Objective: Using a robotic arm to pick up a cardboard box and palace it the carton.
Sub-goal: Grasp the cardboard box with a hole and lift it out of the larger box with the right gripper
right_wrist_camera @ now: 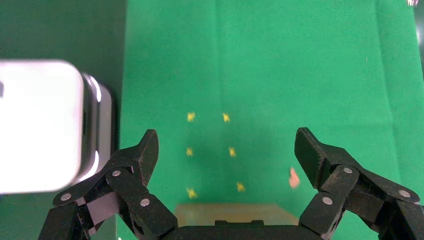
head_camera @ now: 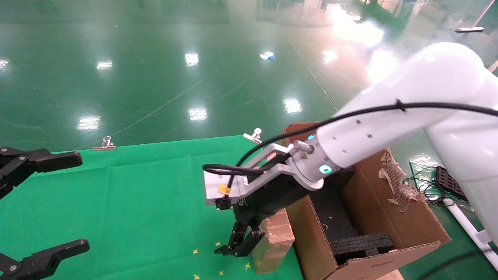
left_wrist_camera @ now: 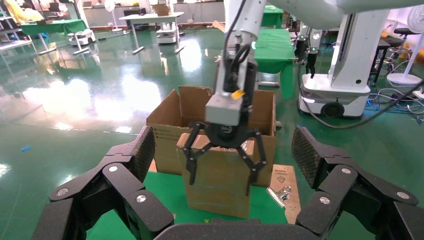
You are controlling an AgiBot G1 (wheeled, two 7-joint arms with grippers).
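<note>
- The cardboard box stands upright on edge on the green bench, right beside the outer wall of the carton; whether the two touch is hard to tell from here.
- Standing tall like that, it offers its narrow top edge upward, which probably suits a grasp from above and a short lift over the carton wall.
- The right claw hangs beside the box with its fingers spread wide. In the left wrist view they hang in front of the box's broad face, with no contact that I can make out.
- The box stands to the side of the fingers, not yet gripped; the right wrist view shows its top edge just under the palm.
- The carton is open at the top, with black foam inside and a ragged torn flap on its far side.
- The left claw is parked at the bench's left edge, open wide and holding nothing.
</note>
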